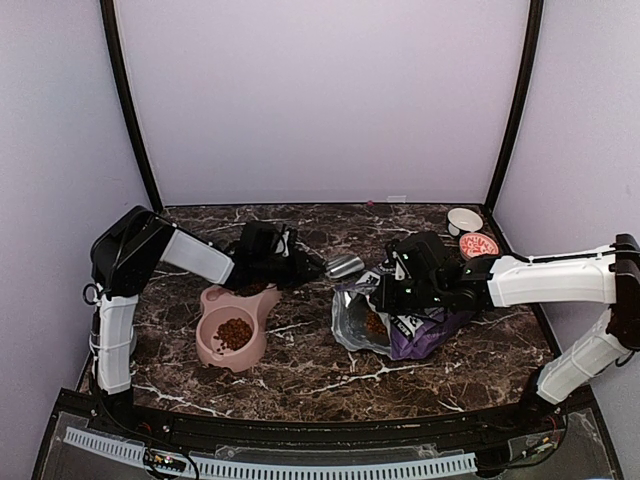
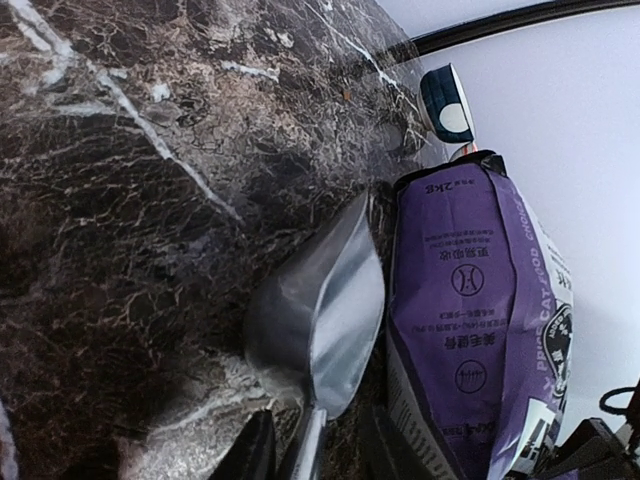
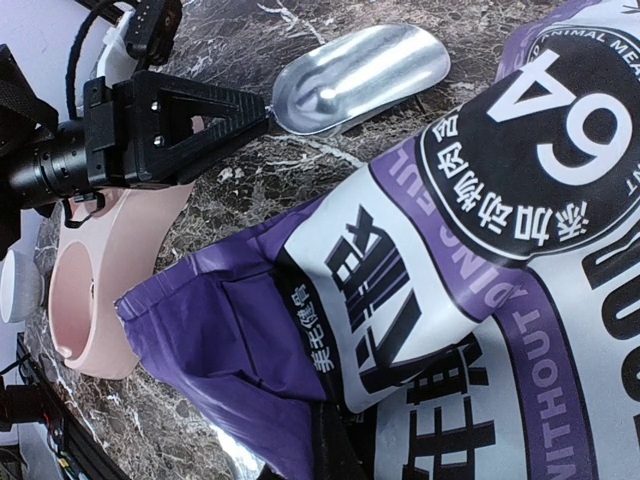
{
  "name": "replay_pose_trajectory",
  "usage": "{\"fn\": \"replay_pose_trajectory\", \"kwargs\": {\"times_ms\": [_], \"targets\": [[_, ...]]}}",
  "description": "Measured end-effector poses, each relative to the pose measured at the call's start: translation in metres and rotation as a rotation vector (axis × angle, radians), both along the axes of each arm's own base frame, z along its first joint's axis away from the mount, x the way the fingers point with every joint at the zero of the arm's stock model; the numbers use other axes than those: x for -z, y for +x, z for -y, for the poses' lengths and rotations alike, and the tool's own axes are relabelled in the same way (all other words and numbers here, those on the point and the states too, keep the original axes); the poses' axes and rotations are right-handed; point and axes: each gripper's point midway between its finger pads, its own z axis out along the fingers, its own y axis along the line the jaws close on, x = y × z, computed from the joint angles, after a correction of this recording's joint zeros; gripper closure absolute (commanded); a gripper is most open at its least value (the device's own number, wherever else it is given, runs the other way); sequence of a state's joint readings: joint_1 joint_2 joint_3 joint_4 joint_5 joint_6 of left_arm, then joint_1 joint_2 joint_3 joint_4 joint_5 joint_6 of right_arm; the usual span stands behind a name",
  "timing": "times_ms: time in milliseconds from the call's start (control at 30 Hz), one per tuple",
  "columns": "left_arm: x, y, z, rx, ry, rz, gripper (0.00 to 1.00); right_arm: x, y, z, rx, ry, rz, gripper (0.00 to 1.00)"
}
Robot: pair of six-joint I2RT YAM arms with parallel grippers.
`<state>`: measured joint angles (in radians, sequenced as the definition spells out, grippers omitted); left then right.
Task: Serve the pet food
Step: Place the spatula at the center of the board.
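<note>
Pet food (image 1: 233,333) lies in the near cup of the pink double bowl (image 1: 212,298), with some in its far cup, and more kibble (image 1: 375,324) shows in the open mouth of the purple-and-white bag (image 1: 425,332). An empty metal scoop (image 1: 345,267) rests on the marble between bowl and bag. My left gripper (image 2: 315,455) stands open astride the scoop's handle (image 2: 308,440), with a gap on each side. My right gripper (image 3: 350,440) is shut on the bag's (image 3: 450,250) folded edge, with most of its fingers hidden by the bag.
A white bowl (image 1: 464,220) and a red patterned bowl (image 1: 479,244) stand at the back right, behind the bag. The bag (image 2: 480,300) lies right beside the scoop (image 2: 320,300). The pink bowl (image 3: 90,290) is under the left arm.
</note>
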<state>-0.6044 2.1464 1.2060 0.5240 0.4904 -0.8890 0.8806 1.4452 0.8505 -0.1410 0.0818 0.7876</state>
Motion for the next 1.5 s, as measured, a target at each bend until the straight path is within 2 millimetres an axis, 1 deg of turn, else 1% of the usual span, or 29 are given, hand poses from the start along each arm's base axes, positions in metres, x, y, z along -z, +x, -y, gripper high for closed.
{"fn": "replay_pose_trajectory", "kwargs": {"times_ms": [67, 267, 433, 800, 1100, 1300, 1367, 1500], "targets": [[0.003, -0.001, 0.000, 0.000, 0.006, -0.002, 0.60, 0.000, 0.000, 0.000, 0.000, 0.000, 0.000, 1.00], [0.006, -0.010, 0.009, 0.019, 0.027, 0.014, 0.46, -0.001, 0.000, 0.000, 0.001, 0.002, 0.001, 1.00], [0.017, -0.019, 0.011, 0.031, 0.091, 0.017, 0.39, -0.001, -0.002, 0.002, 0.003, 0.002, -0.001, 1.00], [0.017, -0.033, 0.008, 0.034, 0.217, 0.059, 0.31, -0.001, -0.003, 0.003, 0.005, 0.002, -0.005, 1.00], [0.018, -0.057, 0.013, 0.057, 0.298, 0.056, 0.27, -0.001, -0.007, 0.009, 0.012, 0.004, -0.011, 1.00], [0.020, -0.073, 0.016, 0.082, 0.368, 0.074, 0.20, -0.001, -0.007, 0.009, 0.013, 0.005, -0.011, 1.00], [0.020, -0.077, 0.016, 0.093, 0.396, 0.087, 0.14, -0.001, -0.007, 0.009, 0.013, 0.005, -0.012, 1.00], [0.019, -0.084, 0.019, 0.119, 0.453, 0.109, 0.12, -0.001, -0.007, 0.009, 0.013, 0.005, -0.012, 1.00]]}}
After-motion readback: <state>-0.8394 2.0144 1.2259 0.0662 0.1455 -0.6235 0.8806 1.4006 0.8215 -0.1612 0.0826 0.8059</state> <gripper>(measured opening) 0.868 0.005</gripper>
